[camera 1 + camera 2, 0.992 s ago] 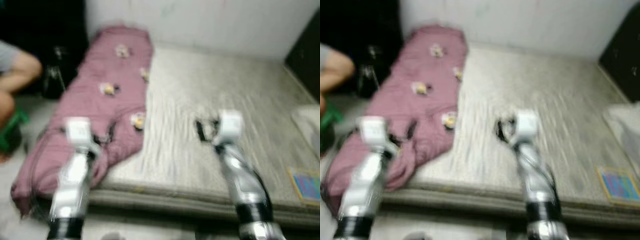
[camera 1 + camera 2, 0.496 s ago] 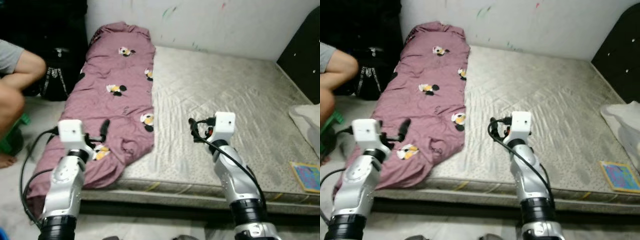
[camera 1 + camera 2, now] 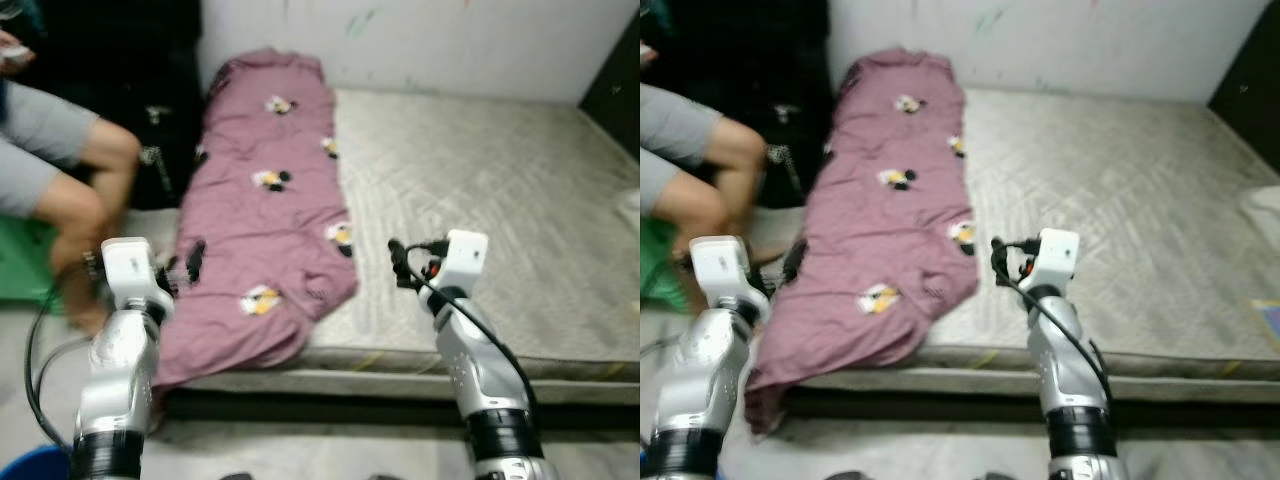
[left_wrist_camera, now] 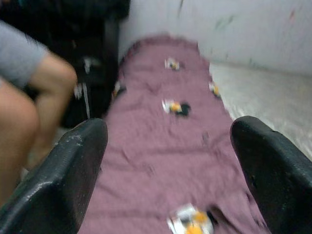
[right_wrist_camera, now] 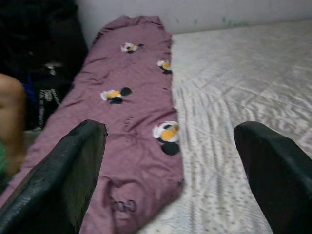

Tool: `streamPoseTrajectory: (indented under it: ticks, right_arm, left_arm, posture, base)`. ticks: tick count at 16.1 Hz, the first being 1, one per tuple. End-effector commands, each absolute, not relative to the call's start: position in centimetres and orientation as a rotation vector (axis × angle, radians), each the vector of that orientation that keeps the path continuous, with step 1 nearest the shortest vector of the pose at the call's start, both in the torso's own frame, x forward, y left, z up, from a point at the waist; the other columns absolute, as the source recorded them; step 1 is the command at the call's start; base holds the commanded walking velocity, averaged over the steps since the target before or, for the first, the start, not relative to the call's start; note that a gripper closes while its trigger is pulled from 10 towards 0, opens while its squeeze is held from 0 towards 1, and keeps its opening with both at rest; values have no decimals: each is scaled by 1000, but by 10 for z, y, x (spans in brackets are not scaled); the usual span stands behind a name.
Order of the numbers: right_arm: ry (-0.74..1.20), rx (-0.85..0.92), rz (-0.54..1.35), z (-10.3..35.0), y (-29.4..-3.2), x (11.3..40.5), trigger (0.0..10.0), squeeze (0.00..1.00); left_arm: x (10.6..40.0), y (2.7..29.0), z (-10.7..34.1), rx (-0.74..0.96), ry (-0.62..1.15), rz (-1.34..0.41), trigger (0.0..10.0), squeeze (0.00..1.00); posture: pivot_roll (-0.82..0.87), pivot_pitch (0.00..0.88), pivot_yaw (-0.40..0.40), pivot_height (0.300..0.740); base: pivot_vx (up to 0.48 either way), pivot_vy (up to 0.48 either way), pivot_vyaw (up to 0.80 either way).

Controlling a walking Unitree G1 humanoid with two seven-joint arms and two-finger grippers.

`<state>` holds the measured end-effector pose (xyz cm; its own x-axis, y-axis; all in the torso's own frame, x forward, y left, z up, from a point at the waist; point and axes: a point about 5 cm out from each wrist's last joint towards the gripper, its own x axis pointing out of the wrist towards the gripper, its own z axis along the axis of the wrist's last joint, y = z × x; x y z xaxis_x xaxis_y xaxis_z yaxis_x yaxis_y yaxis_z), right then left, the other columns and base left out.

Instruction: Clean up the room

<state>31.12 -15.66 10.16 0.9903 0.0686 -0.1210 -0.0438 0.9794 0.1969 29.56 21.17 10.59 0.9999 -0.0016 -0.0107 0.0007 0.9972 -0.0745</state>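
Observation:
A mauve blanket (image 3: 270,230) with small cartoon prints lies lengthwise along the left edge of a grey mattress (image 3: 500,190) on a low bed base, its near end hanging over the mattress corner. My left gripper (image 3: 192,260) hovers open above the blanket's near left edge, with nothing between its fingers (image 4: 73,165). My right gripper (image 3: 397,262) is held open over the mattress just right of the blanket's near end, and is also empty, as its fingers (image 5: 78,165) show.
A person sits at the left on a green stool (image 3: 22,272), bare legs (image 3: 85,200) close to my left arm. A black bag (image 3: 160,150) leans beside the blanket. The bed's dark headboard (image 3: 625,90) stands at the right; a white cloth (image 3: 1265,205) lies on the mattress's right edge.
The camera has swung left, so the bed sits further right and more of the person shows. Both arms keep the same raised pose with open fingers.

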Motion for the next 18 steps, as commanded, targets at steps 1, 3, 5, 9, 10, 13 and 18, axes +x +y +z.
streamPoseTrajectory:
  ticks: [1,3,5,9,10,13,18]
  right_arm:
    - [141,208,17,101,-170,308,10000,0]
    - [148,197,43,100,-169,305,10000,0]
    - [177,182,136,99,-157,305,10000,0]
    - [224,123,288,100,-134,312,10000,0]
    - [214,103,295,102,-131,314,10000,0]
    - [158,78,214,106,-135,313,10000,0]
    - [111,177,-3,101,-168,286,10000,0]
  left_arm:
    - [296,200,100,-75,34,-37,10000,0]
    - [295,195,100,-72,33,-49,10000,0]
    - [287,197,94,-76,37,-16,10000,0]
    - [265,208,86,-84,32,97,10000,0]
    - [263,209,87,-78,29,105,10000,0]
    - [272,204,90,-44,36,33,10000,0]
    - [297,166,89,-12,97,-210,10000,0]
  posture:
    - [-89,0,-4,740]
    - [-89,0,-12,740]
    - [-49,0,-88,740]
    - [23,0,-186,740]
    - [23,0,-180,740]
    - [-19,0,-108,740]
    - [-146,0,43,740]
  base:
    - [0,0,0]
    - [0,0,0]
    - [0,0,0]
    - [0,0,0]
    - [0,0,0]
    - [0,0,0]
    - [0,0,0]
